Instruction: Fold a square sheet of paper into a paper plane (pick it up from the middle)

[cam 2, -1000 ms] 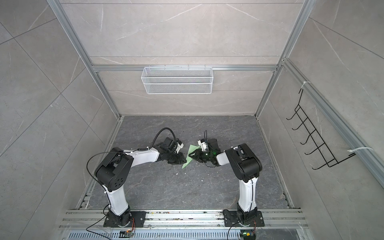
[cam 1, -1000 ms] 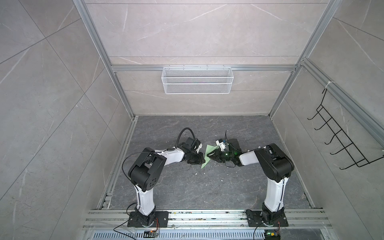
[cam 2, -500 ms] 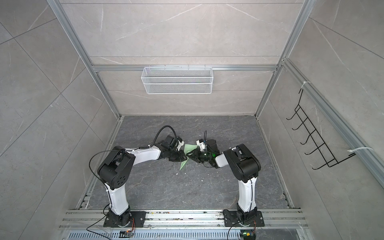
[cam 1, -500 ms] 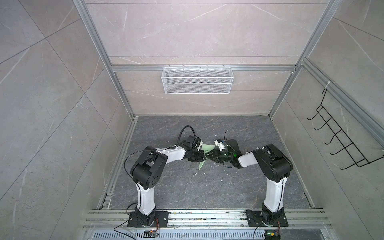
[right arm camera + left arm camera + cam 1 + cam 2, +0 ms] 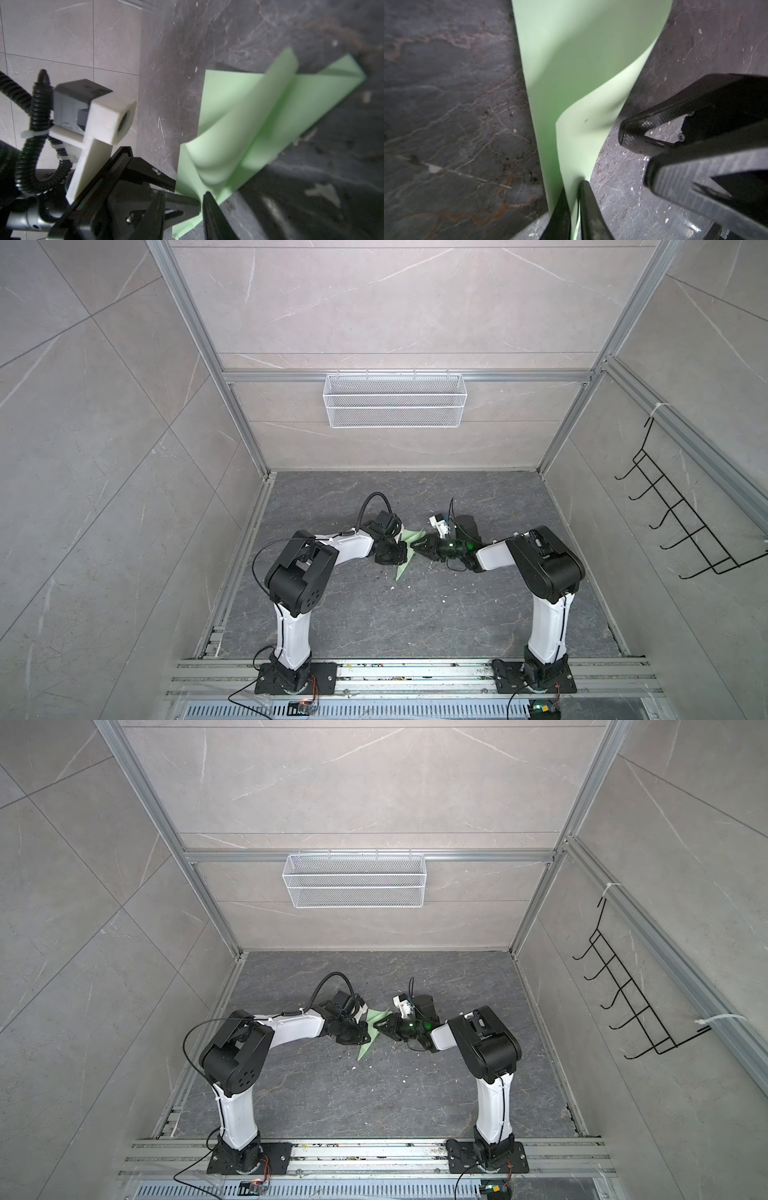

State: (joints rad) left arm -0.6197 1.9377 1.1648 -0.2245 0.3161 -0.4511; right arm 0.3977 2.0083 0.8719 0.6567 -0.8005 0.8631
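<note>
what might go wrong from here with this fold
1. The left tool pinches the paper by a narrow bit only; a pull may slip or tear it.
2. The paper bows up off the table, so a crease pressed now may land crooked.
3. The open right tool sits close to the left one; they might bump.

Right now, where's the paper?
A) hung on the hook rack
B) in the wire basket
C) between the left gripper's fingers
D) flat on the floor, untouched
C: in the left wrist view the paper runs between the two fingers of the left gripper, which sit close on either side of it.
</note>
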